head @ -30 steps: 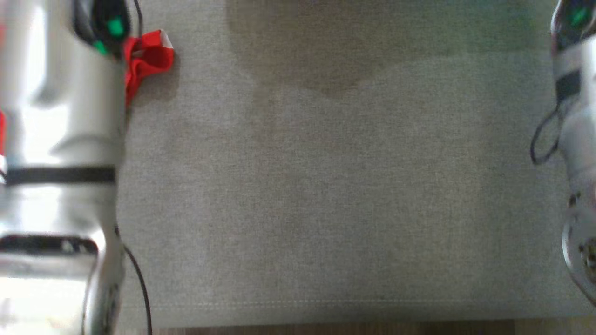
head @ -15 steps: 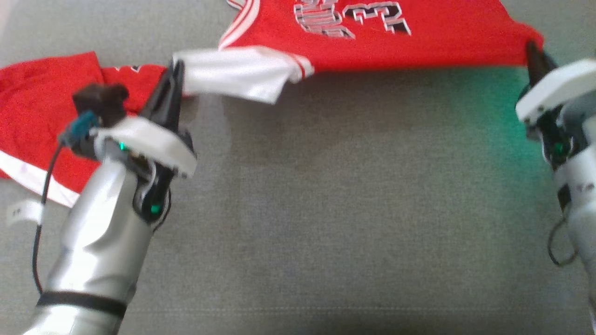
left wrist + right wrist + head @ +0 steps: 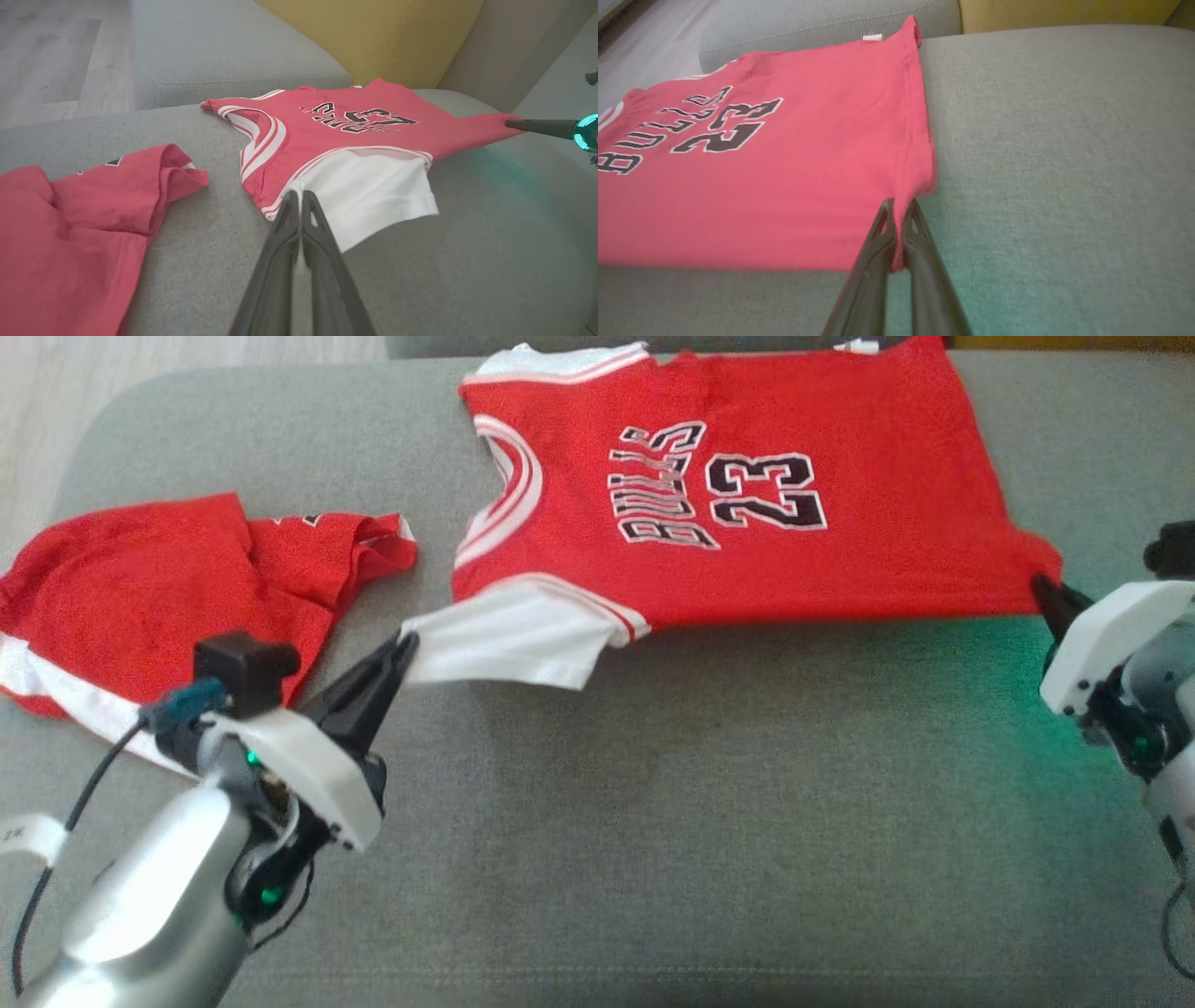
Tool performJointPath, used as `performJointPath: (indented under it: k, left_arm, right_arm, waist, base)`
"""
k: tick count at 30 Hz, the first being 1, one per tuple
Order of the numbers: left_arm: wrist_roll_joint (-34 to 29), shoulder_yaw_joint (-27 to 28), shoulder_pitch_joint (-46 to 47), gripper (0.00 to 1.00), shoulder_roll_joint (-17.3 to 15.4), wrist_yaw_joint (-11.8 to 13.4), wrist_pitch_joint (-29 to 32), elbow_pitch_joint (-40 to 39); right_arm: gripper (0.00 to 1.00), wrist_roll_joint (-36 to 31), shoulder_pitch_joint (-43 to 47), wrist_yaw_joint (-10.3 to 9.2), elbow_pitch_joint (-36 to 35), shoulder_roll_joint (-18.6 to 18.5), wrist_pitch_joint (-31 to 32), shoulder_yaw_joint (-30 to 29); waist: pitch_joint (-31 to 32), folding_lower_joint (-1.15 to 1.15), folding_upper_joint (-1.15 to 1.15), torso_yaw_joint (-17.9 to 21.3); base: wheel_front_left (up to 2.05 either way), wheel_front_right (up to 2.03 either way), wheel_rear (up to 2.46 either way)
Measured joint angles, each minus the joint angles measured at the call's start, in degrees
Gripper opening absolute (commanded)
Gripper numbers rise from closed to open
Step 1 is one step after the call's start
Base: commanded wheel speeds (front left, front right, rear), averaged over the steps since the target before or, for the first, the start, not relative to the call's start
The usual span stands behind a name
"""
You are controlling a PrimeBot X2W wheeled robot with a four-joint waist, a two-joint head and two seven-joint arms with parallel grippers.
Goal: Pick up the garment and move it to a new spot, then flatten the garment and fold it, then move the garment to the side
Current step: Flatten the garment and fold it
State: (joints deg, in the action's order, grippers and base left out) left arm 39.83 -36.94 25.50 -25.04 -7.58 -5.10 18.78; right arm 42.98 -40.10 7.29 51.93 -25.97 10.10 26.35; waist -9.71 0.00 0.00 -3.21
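Red 23 jersey [image 3: 840, 551] on couch [image 3: 700, 803], left gripper [image 3: 403, 644] and right gripper [image 3: 1038, 583] both tight on its edges

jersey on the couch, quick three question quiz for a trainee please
1. True or false: the left gripper and right gripper are both shut on the jersey.
2. Which part does the left gripper pinch? A the white sleeve; B the neckline; C the bottom hem.
3. In the head view, what lies on the couch to the jersey's left?
Key: 1 true; 2 A; 3 a crumpled red garment.
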Motion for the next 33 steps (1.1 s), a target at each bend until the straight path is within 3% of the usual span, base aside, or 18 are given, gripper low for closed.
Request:
performJointPath:
  k: [21, 28, 33]
  left_arm:
    - [5.89, -7.57, -12.13, 0.0, -13.6, 0.05, 11.27, -17.95]
    - [7.54, -7.84, -14.91, 0.0, -17.84, 1.1, 13.72, -22.04]
    - [7.55, -7.73, -14.76, 0.0, -17.93, 1.55, 14.1, -23.25]
  right_arm:
    - [0.0, 8.56, 13.5, 0.0, -10.4, -6.62, 20.47, 7.39]
    - [0.0, 13.3, 18.63, 0.0, -17.34, -9.25, 30.1, 6.49]
    - [0.0, 13.29, 18.63, 0.0, -20.34, -9.96, 33.06, 3.2]
  waist:
    - [7.49, 0.0, 0.0, 1.29]
    - [8.49, 0.0, 0.0, 1.81]
    - [8.02, 0.0, 0.0, 1.95]
  base:
    - [0.0, 0.0, 0.0]
    - [0.0, 0.0, 0.0]
    - [0.0, 0.0, 0.0]
